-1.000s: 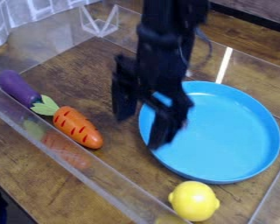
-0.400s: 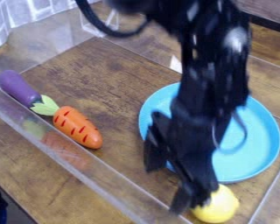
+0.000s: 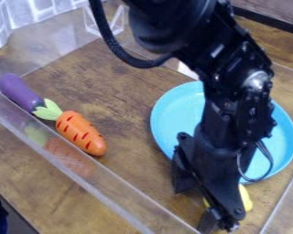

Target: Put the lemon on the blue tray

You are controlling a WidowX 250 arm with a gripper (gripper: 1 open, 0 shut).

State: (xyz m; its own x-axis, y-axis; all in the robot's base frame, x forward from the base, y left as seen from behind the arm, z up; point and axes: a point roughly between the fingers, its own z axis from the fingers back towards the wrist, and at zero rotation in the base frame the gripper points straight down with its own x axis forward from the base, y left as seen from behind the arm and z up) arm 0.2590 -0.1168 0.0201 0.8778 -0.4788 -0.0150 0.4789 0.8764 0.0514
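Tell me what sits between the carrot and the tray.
Nothing: bare wooden table between the carrot and the tray, as the single camera view shows.

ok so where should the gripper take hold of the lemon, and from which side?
From straight above, across the lemon's narrow middle. It is a small rounded oval lying on the table beside the blue tray, and the open gripper already covers most of it.
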